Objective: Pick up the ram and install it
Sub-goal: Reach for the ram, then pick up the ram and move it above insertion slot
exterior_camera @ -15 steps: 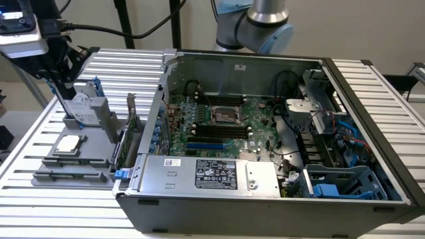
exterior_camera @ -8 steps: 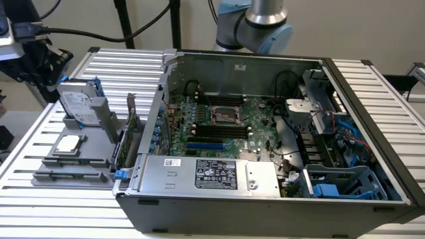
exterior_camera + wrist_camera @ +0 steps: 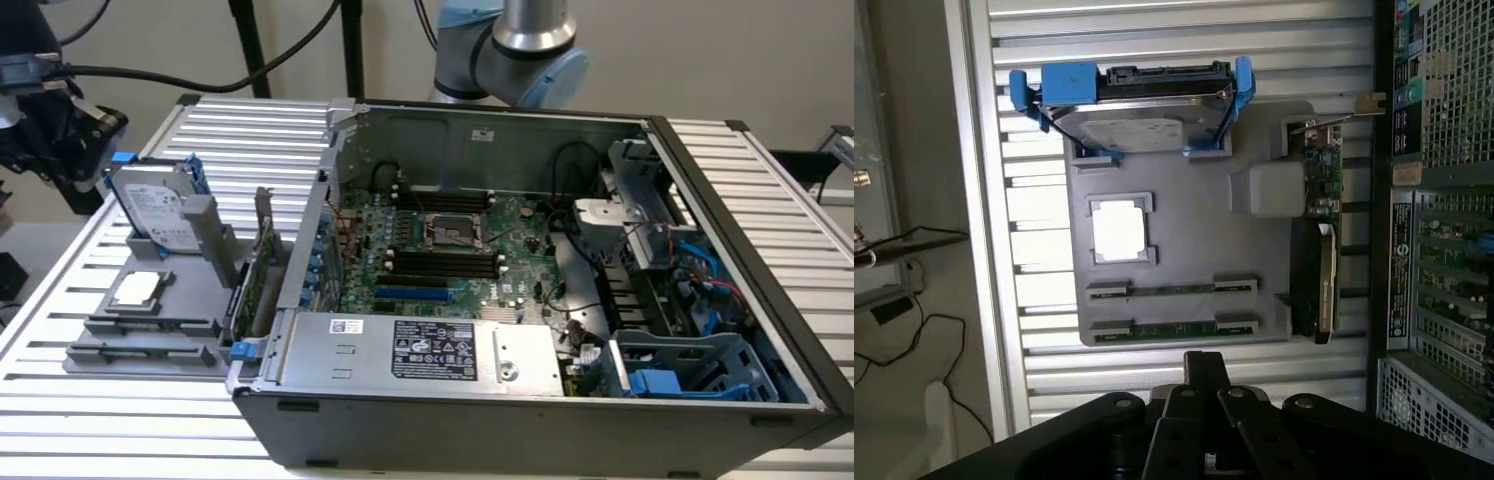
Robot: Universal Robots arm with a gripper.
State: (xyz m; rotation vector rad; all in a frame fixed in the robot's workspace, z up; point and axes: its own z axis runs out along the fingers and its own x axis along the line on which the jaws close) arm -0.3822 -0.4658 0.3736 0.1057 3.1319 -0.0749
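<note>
A gray tray (image 3: 194,300) (image 3: 1184,240) is sitting on the bench (image 3: 254,130) (image 3: 1154,30), just beside a big open computer box (image 3: 534,420) (image 3: 1444,250). The tray is holding a hard drive (image 3: 154,205) (image 3: 1144,115) in a blue frame, a small square silver chip (image 3: 138,290) (image 3: 1119,228), and a green card (image 3: 263,265) (image 3: 1322,175) standing on its edge next to the box. The ram (image 3: 140,352) (image 3: 1172,328) is lying in a slot at the end of the tray far from the hard drive, and a second ram stick (image 3: 150,325) (image 3: 1172,290) is lying in the next slot beside it. Inside the box, a green board (image 3: 454,235) is showing long black slots (image 3: 441,265), and a silver power box (image 3: 427,350) is sitting near the front wall. The pincer (image 3: 1199,385) is hanging over the bench near the ram's end of the tray. Its fingers are pressing together, holding nothing and touching nothing. The bench is made of silver metal slats. The robot arm (image 3: 534,45) is standing behind the box, black cables (image 3: 174,75) are hanging at the exterior view's left, and a pale wall is showing behind.
</note>
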